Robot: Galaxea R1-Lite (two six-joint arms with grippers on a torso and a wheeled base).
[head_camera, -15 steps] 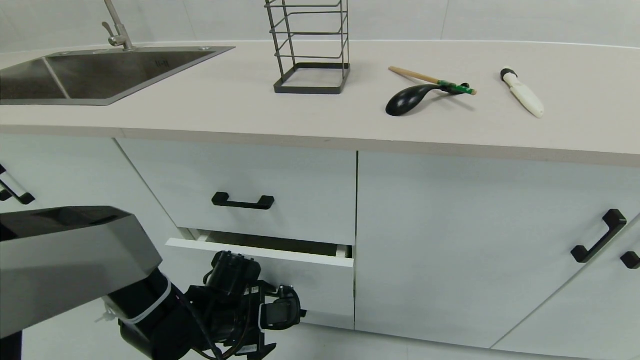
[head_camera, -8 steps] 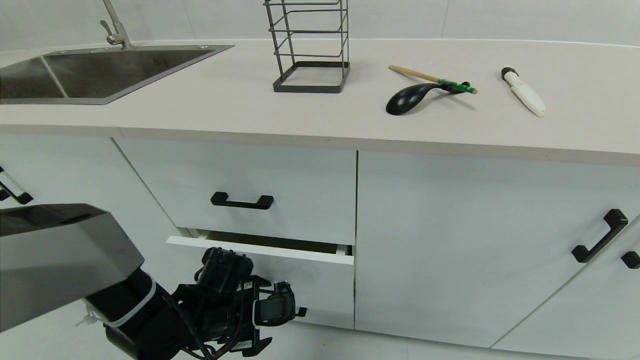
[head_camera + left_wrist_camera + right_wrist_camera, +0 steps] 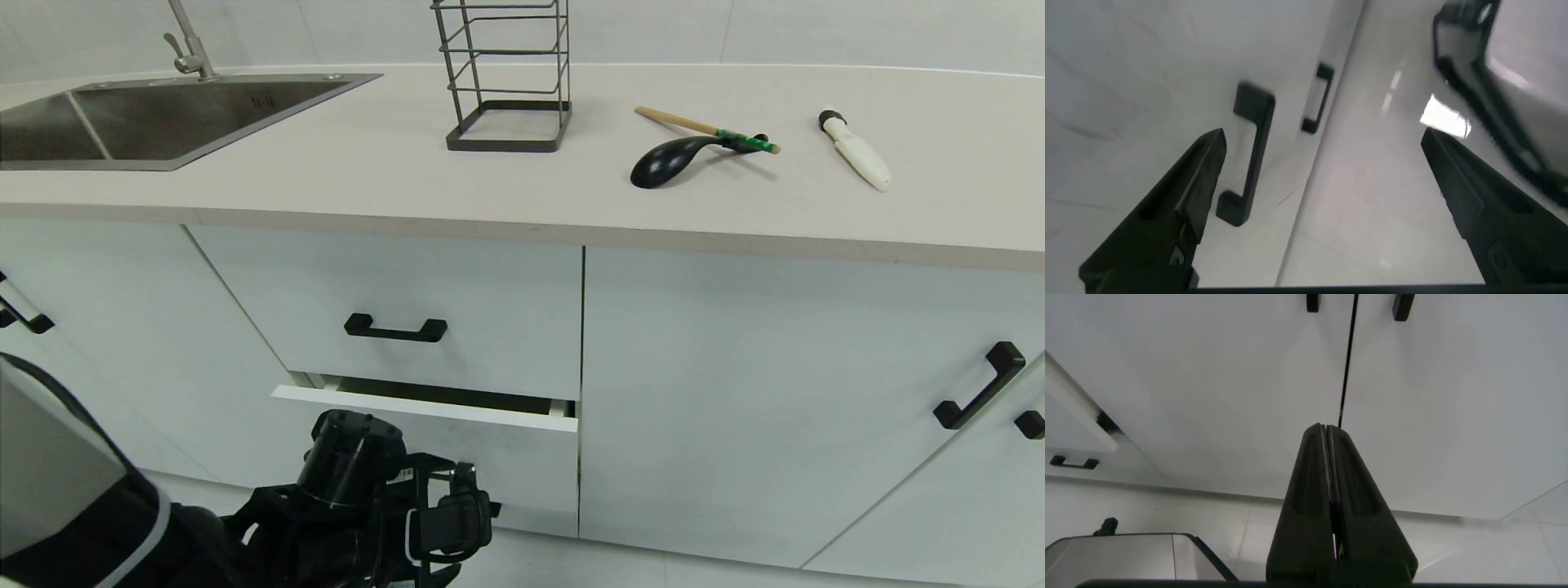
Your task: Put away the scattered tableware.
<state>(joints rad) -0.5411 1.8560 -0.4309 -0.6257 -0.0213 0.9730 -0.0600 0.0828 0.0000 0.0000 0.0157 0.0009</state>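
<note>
The tableware lies on the countertop (image 3: 326,180). A black spoon (image 3: 665,160) has its handle touching the green-banded end of the wooden chopsticks (image 3: 702,129), and a white knife (image 3: 854,153) sits off to their right, apart from both. A wire rack (image 3: 506,82) stands left of the spoon, and the sink (image 3: 163,114) is at the far left. Below the counter I see the lower drawer (image 3: 506,465) pulled slightly out under a closed upper drawer (image 3: 457,286). My left gripper (image 3: 1323,139) hangs low by that drawer's front, fingers spread wide and empty, with a black cabinet handle (image 3: 1245,155) between them. My right gripper (image 3: 1327,429) is pressed fully closed on nothing, facing white cabinet fronts (image 3: 1208,392).
</note>
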